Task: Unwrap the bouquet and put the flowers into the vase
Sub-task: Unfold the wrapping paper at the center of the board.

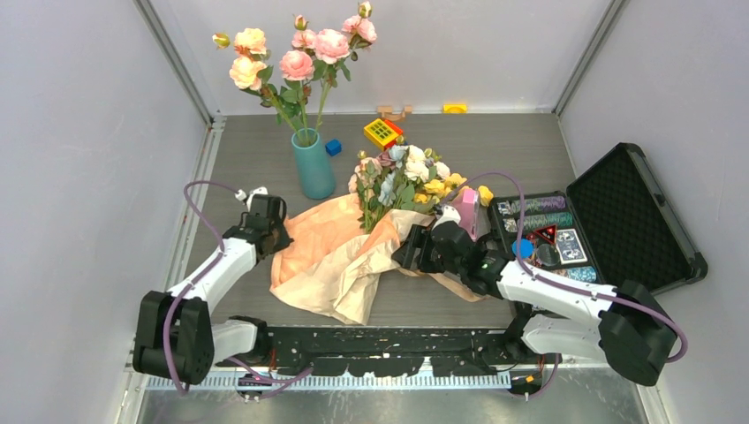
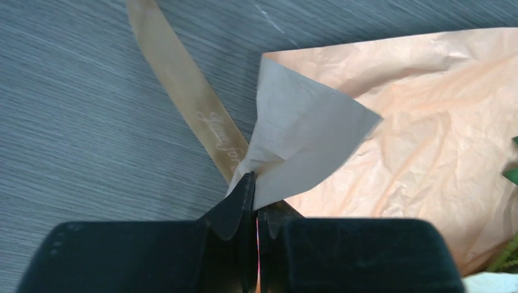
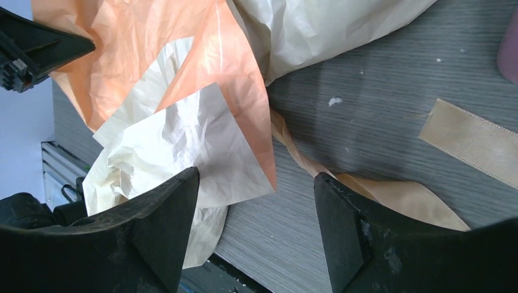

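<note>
Grey wood-grain tabletop [image 1: 495, 150], white walls around. Tall pink and peach roses [image 1: 300, 53] stand in the tall teal-blue cylindrical vase [image 1: 313, 168]. Down-left of the vase, the left gripper [image 2: 255, 183] is pinched tight on a corner of the crinkled tan-orange kraft paper [image 2: 427, 122]. The tan satin ribbon [image 2: 195, 104] beside it bears pale cursive script, unreadable. Right of the vase, the small yellow, white and pale-blue flowers [image 1: 406, 177] rest on the spread-out paper. Further right, the right gripper [image 3: 256, 177] stands wide apart, holding nothing.

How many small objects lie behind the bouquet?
4: blue cube beside the vase, yellow-red block right of it, wooden piece and yellow piece by the back wall; flowers may hide others.
</note>
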Robot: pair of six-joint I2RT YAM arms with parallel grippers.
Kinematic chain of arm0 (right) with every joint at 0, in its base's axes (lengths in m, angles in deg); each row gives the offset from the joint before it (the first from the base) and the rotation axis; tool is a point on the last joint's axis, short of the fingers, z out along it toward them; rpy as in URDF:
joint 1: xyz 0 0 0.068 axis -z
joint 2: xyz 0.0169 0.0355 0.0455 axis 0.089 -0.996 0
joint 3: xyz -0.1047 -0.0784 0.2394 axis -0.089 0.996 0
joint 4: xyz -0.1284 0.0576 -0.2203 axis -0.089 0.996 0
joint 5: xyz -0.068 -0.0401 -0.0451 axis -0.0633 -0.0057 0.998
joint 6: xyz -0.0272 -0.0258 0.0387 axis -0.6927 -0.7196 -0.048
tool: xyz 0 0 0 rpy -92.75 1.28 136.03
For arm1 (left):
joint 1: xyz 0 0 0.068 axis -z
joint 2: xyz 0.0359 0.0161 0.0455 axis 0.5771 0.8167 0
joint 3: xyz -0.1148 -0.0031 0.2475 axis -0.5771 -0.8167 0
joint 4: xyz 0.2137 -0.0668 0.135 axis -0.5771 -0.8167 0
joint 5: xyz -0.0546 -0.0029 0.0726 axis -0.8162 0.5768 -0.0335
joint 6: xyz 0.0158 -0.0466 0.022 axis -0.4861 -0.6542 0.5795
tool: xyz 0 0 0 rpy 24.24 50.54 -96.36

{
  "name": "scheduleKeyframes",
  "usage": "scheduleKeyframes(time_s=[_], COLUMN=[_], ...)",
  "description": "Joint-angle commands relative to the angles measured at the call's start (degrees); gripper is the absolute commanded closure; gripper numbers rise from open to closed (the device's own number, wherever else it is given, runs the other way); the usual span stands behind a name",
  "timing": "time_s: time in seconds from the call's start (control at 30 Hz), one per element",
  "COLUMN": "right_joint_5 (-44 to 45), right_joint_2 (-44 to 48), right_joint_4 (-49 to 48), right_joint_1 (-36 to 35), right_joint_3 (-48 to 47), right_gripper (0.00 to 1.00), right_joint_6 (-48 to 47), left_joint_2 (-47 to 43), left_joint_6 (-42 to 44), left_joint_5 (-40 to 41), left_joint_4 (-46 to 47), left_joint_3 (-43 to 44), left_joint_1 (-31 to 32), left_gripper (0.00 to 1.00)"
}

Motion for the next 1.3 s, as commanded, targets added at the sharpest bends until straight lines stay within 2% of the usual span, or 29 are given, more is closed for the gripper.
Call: scheduleKeyframes(time_s=[0.0, 0.23, 0.33, 0.43, 0.57, 0.7, 0.8, 0.87, 1.0, 1.03, 1.17, 1.27], right_joint_5=[-1.8, -3.1, -3.1, -3.2, -3.6, -3.1, -3.3, -3.4, -3.1, -3.0, -1.7, 0.7], right_joint_2=[2.2, 1.3, -0.3, -1.7, -3.4, -4.1, -4.3, -4.1, -2.7, -2.1, 0.2, 2.4], right_joint_4=[-7.8, -12.9, -14.6, -16.7, -16.2, -15.7, -15.6, -15.3, -13.9, -13.0, -9.8, -4.8], right_joint_1=[-0.1, -0.1, 0.0, 0.2, 0.2, 0.2, 0.1, 0.2, 0.2, 0.2, 0.2, 0.2], right_joint_3=[1.9, 3.7, 3.9, 3.8, 2.8, 2.8, 2.8, 2.8, 2.9, 2.9, 3.4, 3.4], right_gripper=[0.26, 0.25, 0.25, 0.27, 0.3, 0.33, 0.41, 0.5, 0.75, 0.82, 0.98, 1.0], right_joint_6=[2.6, 3.6, 4.2, 5.0, 4.7, 4.3, 4.2, 4.1, 3.3, 3.1, 2.4, 2.0], left_joint_2=[-0.1, -1.7, -2.3, -2.0, -0.1, 2.4, 3.8, 4.4, 4.9, 4.9, 4.8, 5.2], left_joint_6=[-0.2, 1.3, 2.3, 2.8, 3.7, 4.2, 4.2, 4.1, 3.7, 3.6, 3.4, 3.2], left_joint_5=[-6.0, -8.5, -8.4, -10.5, -13.1, -13.2, -13.2, -13.2, -13.2, -13.2, -12.9, -12.5], left_joint_4=[3.0, 2.2, 1.5, 1.9, 2.5, 2.9, 3.0, 3.0, 2.8, 2.8, 2.7, 2.7], left_joint_3=[-1.6, -1.1, -0.9, -1.0, -0.2, 0.9, 1.0, 1.0, 1.1, 1.0, 1.2, 1.4], left_joint_1=[-4.9, -7.9, -10.0, -14.0, -16.0, -16.2, -16.3, -16.4, -16.7, -16.8, -17.7, -18.7], left_gripper=[0.9, 0.67, 0.63, 0.62, 0.63, 0.75, 0.85, 0.9, 1.0, 1.0, 1.0, 1.0])
